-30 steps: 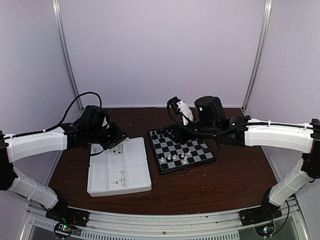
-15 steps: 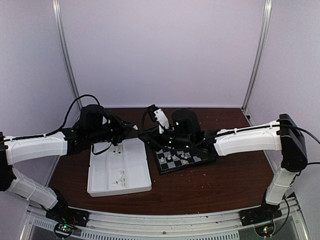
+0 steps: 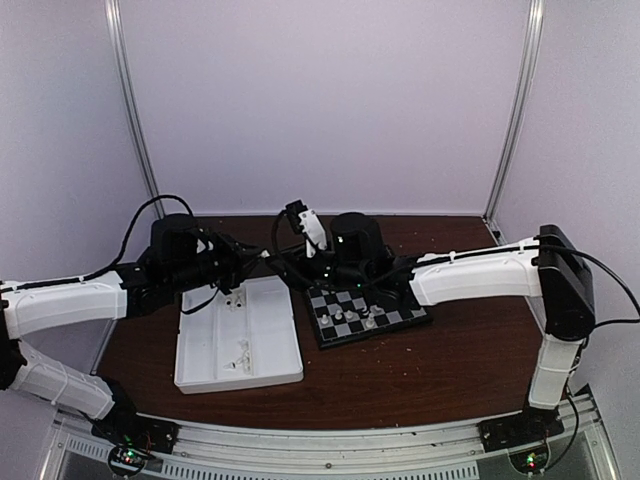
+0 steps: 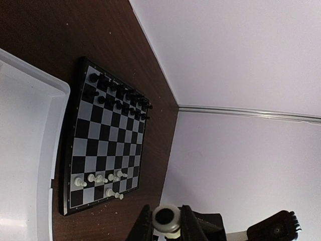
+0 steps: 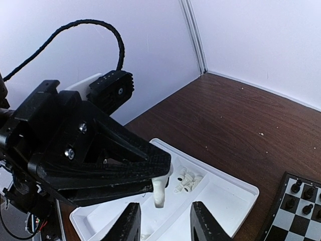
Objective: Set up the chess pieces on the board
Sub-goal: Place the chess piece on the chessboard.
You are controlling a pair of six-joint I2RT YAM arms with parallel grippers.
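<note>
My left gripper (image 4: 167, 223) is shut on a white chess piece (image 4: 167, 219), held above the tray's far edge. In the right wrist view the piece (image 5: 160, 191) hangs from the left gripper's black fingers (image 5: 125, 160). My right gripper (image 5: 164, 226) is open, its jaws on either side just below and in front of that piece, not touching it. In the top view both grippers, left (image 3: 258, 258) and right (image 3: 284, 267), meet tip to tip. The board (image 3: 388, 318) carries black chessmen (image 4: 120, 95) in two far rows and a few white chessmen (image 4: 98, 178) near the front.
A white compartmented tray (image 3: 270, 350) lies left of the board (image 4: 106, 150). Several loose white pieces (image 5: 187, 181) lie at the far end of one compartment and a few more (image 3: 240, 355) at its near end. The right arm (image 3: 470, 275) reaches over the board. Pale walls enclose the table.
My right arm swung left from over the board to the left gripper. My left gripper rose from the tray and moved right, holding the white piece.
</note>
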